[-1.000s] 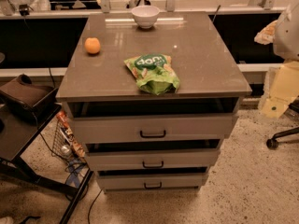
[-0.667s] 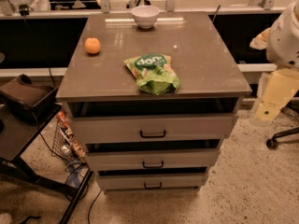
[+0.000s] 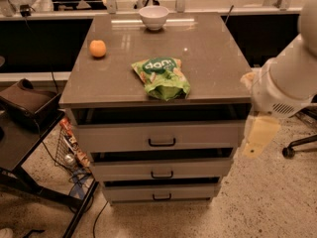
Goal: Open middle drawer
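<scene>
Currently the claw (image 3: 260, 135) is hanging off the right side of the cabinet, at the end of the white arm (image 3: 285, 81) that is reaching in from the 3 o'clock edge of the camera view, level with the top drawer (image 3: 119, 135) and clear of its right corner; whether it is spread or pressed together cannot be told from this angle. The middle drawer (image 3: 124, 170) is sitting second in the stack of three, under the tallest front and above the bottom drawer (image 3: 129, 195), and it is looking unopened, its front lying about flush with its neighbours. Its small black handle (image 3: 162, 174) is lying at roughly 8 o'clock from the claw, well apart from it, with its long axis running level, 9 to 3 o'clock, across the drawer front. That is the relation the coming move is depending on: the claw is probably needing to travel left and down and to come round to the front face, since it is now standing beside the cabinet and not before it. Up on the tabletop (image 3: 213, 58), a white bowl (image 3: 153, 17) is resting at 12 o'clock, an orange (image 3: 97, 48) at 10 o'clock, and a green snack bag (image 3: 161, 77) near the front edge, none of them lying in the path.
</scene>
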Motion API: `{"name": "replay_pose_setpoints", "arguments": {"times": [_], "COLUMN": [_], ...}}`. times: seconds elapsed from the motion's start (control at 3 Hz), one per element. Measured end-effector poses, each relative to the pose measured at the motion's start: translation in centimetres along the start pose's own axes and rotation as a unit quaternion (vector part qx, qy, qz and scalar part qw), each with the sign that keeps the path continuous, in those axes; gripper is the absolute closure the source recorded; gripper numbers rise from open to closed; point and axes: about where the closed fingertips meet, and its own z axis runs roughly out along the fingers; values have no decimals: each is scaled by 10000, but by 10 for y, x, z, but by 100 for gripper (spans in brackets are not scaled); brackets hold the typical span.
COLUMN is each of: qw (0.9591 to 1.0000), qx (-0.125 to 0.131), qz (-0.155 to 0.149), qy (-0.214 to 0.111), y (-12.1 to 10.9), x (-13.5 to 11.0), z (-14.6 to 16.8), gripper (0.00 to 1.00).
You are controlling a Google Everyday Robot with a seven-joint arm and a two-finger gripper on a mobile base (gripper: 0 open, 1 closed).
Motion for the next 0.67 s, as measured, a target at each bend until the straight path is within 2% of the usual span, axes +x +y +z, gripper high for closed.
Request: {"name": "replay_pose_setpoints", "arguments": {"times": [0.33, 0.67], "qw": [9995, 9965], "qx": [121, 399], "qz": [-76, -339], "qy": [281, 648], "y": [21, 41], "x": [13, 12], "z": [56, 105], "gripper": [0, 0]}}
